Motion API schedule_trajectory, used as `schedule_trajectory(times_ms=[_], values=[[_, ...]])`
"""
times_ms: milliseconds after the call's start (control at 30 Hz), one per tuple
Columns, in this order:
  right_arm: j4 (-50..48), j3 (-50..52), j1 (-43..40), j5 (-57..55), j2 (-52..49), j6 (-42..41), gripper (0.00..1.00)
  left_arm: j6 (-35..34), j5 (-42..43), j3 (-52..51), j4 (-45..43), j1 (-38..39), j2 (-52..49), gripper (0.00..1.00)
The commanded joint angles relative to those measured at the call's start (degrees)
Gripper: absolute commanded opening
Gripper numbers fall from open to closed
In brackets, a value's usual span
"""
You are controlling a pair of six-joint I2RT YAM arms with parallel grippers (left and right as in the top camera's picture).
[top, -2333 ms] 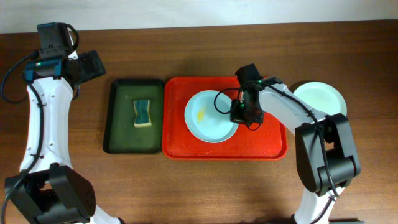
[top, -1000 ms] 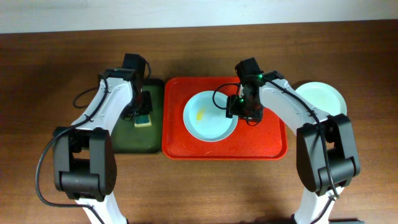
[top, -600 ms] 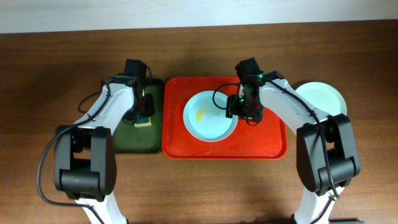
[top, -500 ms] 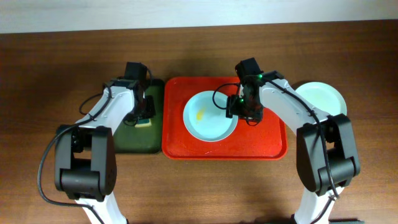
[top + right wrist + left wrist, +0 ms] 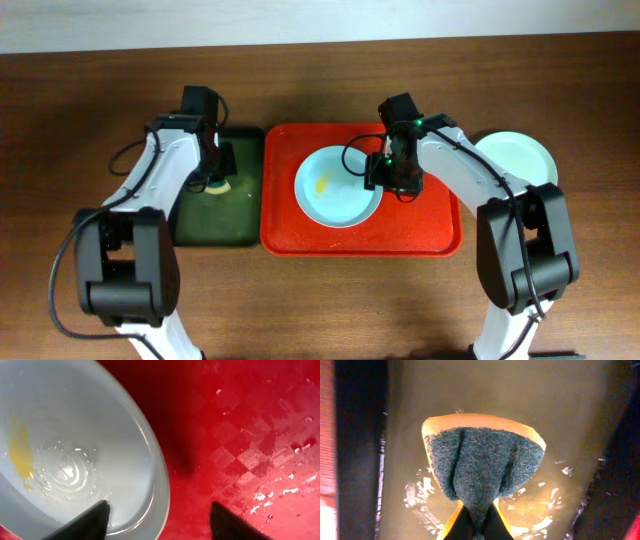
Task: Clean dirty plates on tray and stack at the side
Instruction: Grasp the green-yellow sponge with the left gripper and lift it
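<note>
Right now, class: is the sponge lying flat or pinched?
Pinched: the left gripper clamps the sponge, creasing its blue scouring face down the middle.

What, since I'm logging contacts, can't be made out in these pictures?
- Overhead: the left gripper covers most of the sponge.
- Right wrist: the right gripper has its fingertips blurred at the bottom edge, so contact with the blue plate is unclear.
- Overhead: plate count in the side stack; seen only from above.

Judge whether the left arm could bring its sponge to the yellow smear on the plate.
Probably yes: the smear lies bare on the left of the plate, and the right gripper sits at the far rim.
</note>
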State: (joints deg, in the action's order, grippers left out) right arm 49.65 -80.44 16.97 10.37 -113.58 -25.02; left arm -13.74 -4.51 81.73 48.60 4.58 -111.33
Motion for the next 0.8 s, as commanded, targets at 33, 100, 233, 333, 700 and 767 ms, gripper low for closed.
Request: schedule_trajectory(times_ms=[33,100,233,333,700,767], values=[[-1.18,2.29,0.33,-0.50,-0.15,0.09,0.33,2.78,0.20,1.46,-1.14,0.00,4.26,0.00],[-3.37,3.61,0.33,-0.50,-0.15,0.02,0.32,3.17,0.20,1.46,-1.92,0.00,4.20,0.00],[-5.22,4.70,0.33,-0.48,-0.15,-1.05,0.09,3.15,0.22,1.46,-2.84,0.02,4.20,0.00],[-5.57,4.70,0.33,-0.48,-0.15,-1.75,0.04,3.15,0.22,1.46,-2.84,0.02,4.20,0.00],[-5.53,4.70,0.33,9.60,-0.15,-2.93,0.04,6.27,0.66,1.46,-2.43,0.02,4.20,0.00],[-5.55,4.70,0.33,9.57,-0.15,-2.93,0.04,7.89,2.23,1.49,-1.20,0.02,4.20,0.00]])
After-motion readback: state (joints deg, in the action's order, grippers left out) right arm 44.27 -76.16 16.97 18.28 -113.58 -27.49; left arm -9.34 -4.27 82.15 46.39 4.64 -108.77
